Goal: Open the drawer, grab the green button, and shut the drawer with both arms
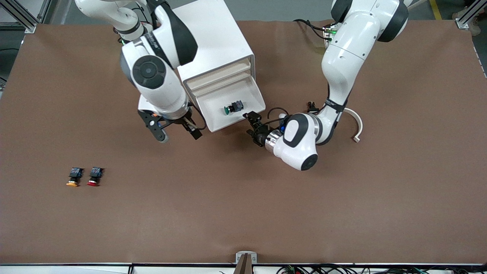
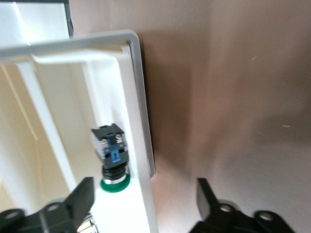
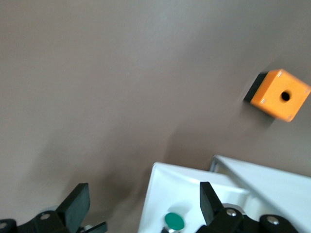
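Nearest the front camera we see two spare buttons on the bench (image 1: 243, 213): an orange-capped button (image 1: 74, 177) and a red-capped button (image 1: 94, 176), side by side toward the right arm's end, well apart from everything else.

Farther up, the drawer (image 1: 213, 118) stands pulled out of the white cabinet (image 1: 213, 42), and the button (image 1: 233, 107) with the green cap lies on its side on the drawer floor, near the wall toward the left arm's end.

We find the left end effector (image 1: 254, 124) just beside the drawer's outer corner, fingers apart and holding nothing; in the left wrist view the drawer wall sits between its fingers. The right end effector (image 1: 174, 130) hangs over the bench beside the drawer's other corner, fingers apart and empty.

As we judge it, the risk lies in the reach for the button: a finger could clip the drawer rim and shove the drawer or cabinet, or nudge the round cap so the button rolls away.

Brown matting covers the bench; a white curved part (image 1: 356, 127) lies near the left arm, an orange cube (image 3: 279, 94) shows in the right wrist view, and aluminium framing edges the room.
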`<control>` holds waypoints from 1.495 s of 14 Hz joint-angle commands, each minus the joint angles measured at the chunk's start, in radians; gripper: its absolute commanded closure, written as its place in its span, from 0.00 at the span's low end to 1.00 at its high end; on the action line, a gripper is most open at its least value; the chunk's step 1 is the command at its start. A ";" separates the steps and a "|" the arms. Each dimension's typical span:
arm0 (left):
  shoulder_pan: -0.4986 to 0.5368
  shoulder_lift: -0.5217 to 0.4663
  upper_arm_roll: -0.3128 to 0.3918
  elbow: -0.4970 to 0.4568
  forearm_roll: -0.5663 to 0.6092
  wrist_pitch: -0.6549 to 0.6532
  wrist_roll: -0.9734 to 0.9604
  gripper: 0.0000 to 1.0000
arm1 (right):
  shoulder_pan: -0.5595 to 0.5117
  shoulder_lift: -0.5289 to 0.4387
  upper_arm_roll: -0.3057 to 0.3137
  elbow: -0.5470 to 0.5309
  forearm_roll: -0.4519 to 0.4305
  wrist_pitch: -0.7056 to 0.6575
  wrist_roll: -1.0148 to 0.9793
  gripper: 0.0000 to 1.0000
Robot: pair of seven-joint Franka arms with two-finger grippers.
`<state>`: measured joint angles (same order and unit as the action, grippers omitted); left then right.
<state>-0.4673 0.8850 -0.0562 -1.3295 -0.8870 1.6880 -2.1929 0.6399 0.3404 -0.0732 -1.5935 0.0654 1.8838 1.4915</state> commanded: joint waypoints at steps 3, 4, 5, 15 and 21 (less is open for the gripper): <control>0.019 -0.125 -0.014 0.052 0.461 -0.070 0.028 0.00 | 0.099 0.057 -0.010 0.006 0.011 0.043 0.154 0.00; 0.028 -0.159 -0.017 0.052 0.514 -0.070 0.063 0.00 | 0.121 0.060 -0.008 0.000 0.011 0.046 0.188 0.00; 0.036 -0.197 -0.007 0.050 0.519 -0.070 0.112 0.00 | 0.148 0.071 -0.010 -0.003 0.011 0.050 0.220 0.00; 0.262 -0.371 -0.004 0.032 0.775 -0.208 0.906 0.00 | 0.288 0.084 -0.010 -0.151 0.011 0.235 0.322 0.00; 0.320 -0.478 -0.002 -0.052 0.910 -0.211 1.287 0.00 | 0.314 0.126 -0.008 -0.151 0.011 0.227 0.320 0.00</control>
<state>-0.1488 0.4840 -0.0542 -1.3117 -0.0402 1.4790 -1.0009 0.9339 0.4617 -0.0737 -1.7393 0.0662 2.1100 1.7997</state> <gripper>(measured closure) 0.000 0.000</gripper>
